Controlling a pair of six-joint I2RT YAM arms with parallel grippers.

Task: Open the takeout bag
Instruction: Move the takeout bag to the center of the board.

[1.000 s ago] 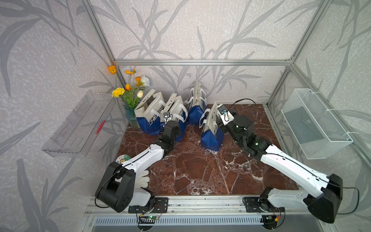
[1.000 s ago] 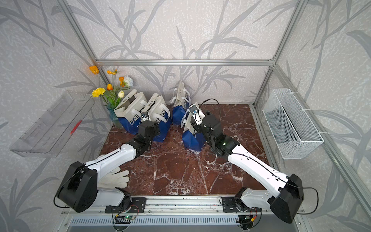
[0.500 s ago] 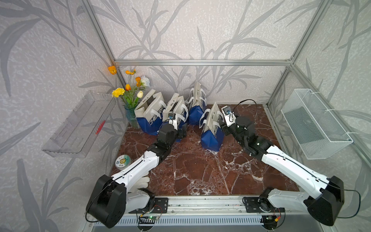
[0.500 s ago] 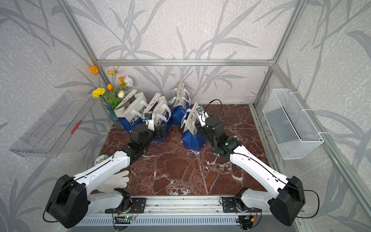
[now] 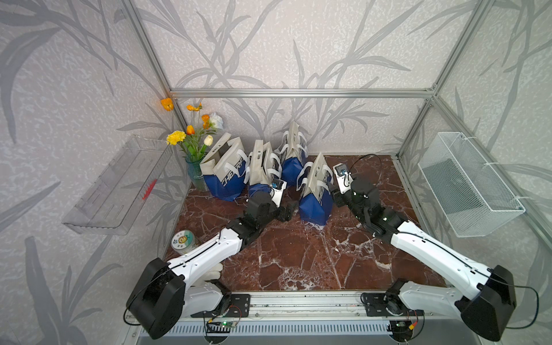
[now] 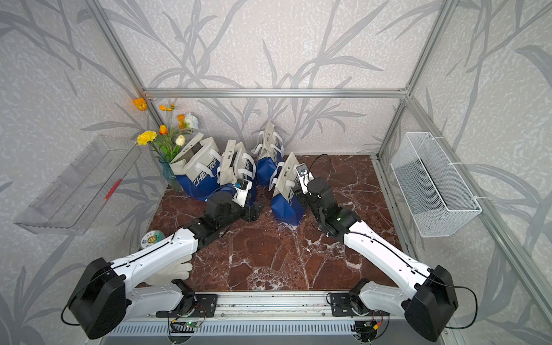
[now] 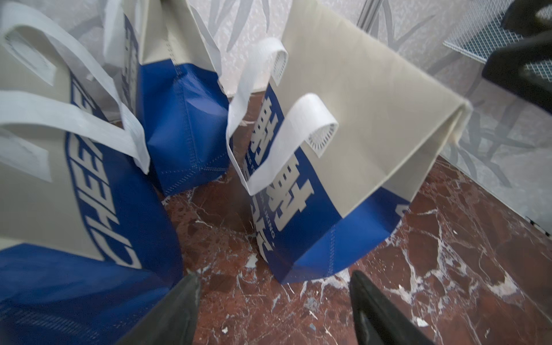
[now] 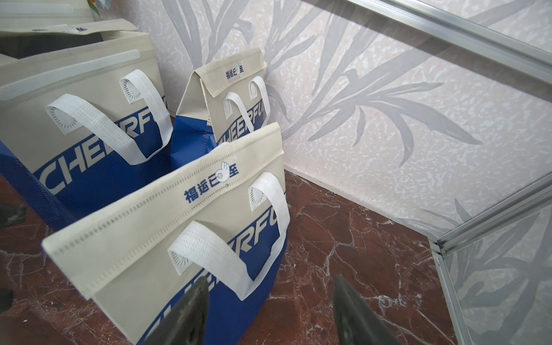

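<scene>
Left gripper (image 7: 273,276) of mine hangs low with its jaws wide apart, holding nothing, just beside the blue base of the takeout bag (image 7: 358,119). My right gripper (image 8: 270,279) is on the bag's other side, jaws also apart and clamped on nothing, close to the front handle (image 8: 206,251) (whether a finger touches the fabric I cannot tell). Bag stands on the red marble table (image 5: 298,263) in front of three matching bags (image 5: 260,167). Cream fabric above, blue below, cream "CHEERFU" lettering, white loop handles, top flap (image 8: 134,227) folded over and lying shut, printed with blue Chinese characters
</scene>
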